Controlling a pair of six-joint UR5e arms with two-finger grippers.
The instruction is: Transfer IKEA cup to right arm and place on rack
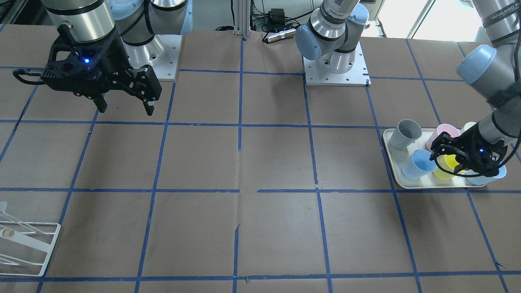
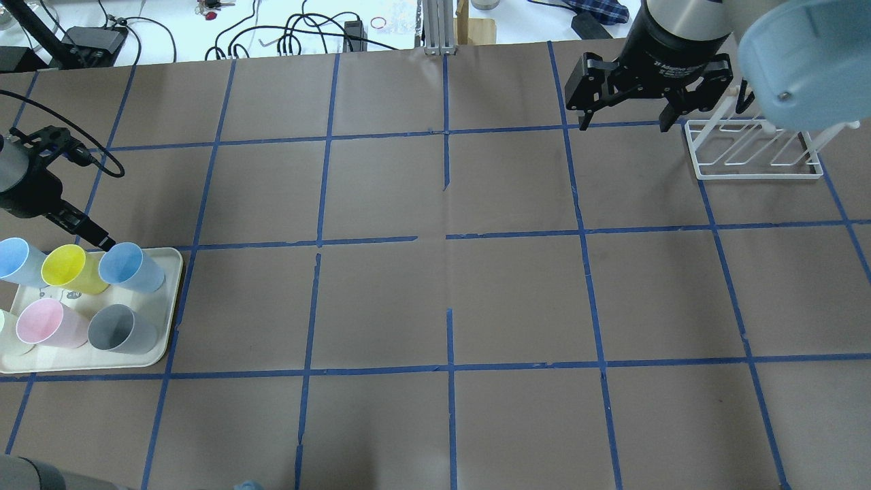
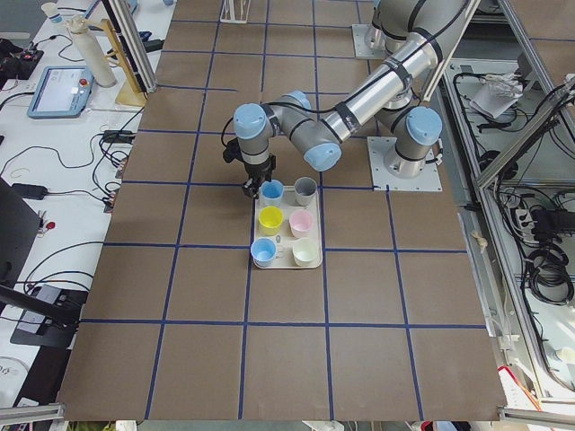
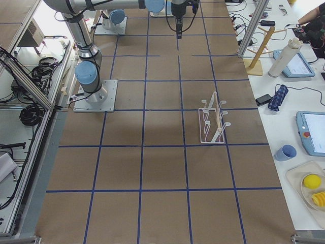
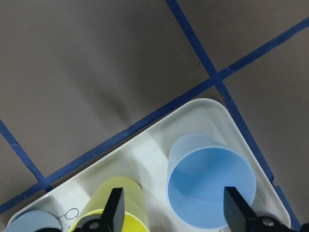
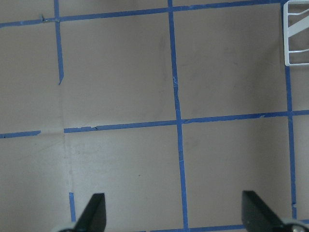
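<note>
While the IKEA cup stands upright in a corner of the tray, just beside the yellow cup, we see the left gripper over that corner, its jaws spread wide and holding nothing. Well apart from the tray, the right gripper hangs with jaws apart and empty. The rack stands farther from the tray still.

The left arm reaches far out and low, elbow bent, its wrist aiming the left gripper downward with the two fingers spread wide. The right arm holds the right gripper raised and pointing down, fingers also wide apart.
</note>
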